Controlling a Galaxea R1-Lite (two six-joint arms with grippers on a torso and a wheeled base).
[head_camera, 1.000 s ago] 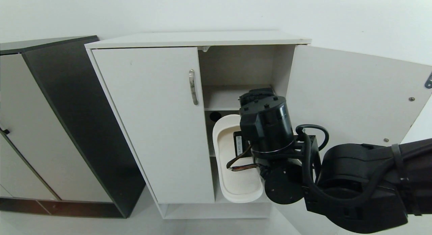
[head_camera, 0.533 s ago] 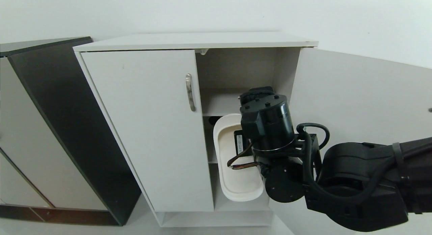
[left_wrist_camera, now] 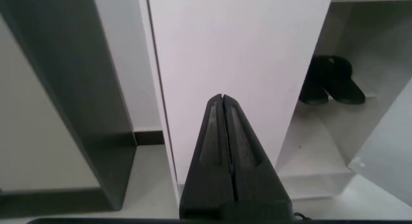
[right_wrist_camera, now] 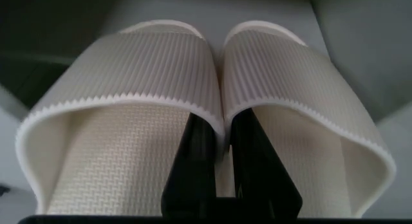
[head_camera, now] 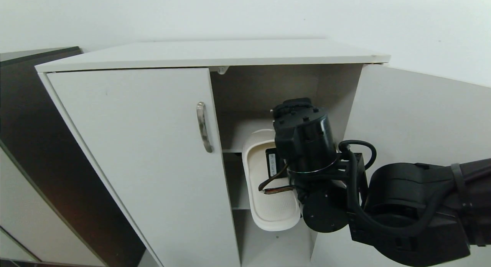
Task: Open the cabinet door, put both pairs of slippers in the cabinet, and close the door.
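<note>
Head view: a white cabinet (head_camera: 215, 52) stands against the wall. Its left door (head_camera: 134, 155) is closed and has a metal handle (head_camera: 204, 127). Its right door (head_camera: 418, 117) is swung wide open. The right arm (head_camera: 307, 144) reaches into the open half and carries a pair of white slippers (head_camera: 270, 209), which hang toes up at about the height of the middle shelf. A dark cabinet (head_camera: 34, 136) stands just beside, on the left.

Left wrist view: the left pincer (left_wrist_camera: 222, 105) is fully closed, its two fingers pressed flat together with nothing between them. It hangs before the closed left door. In the open half, a pair of black slippers (left_wrist_camera: 331, 79) lies on a shelf.

Right wrist view: the right pincer (right_wrist_camera: 222, 127) is clamped on the white slippers. One finger sits inside each slipper, and together they pinch the touching inner walls, so the pair sits side by side.
</note>
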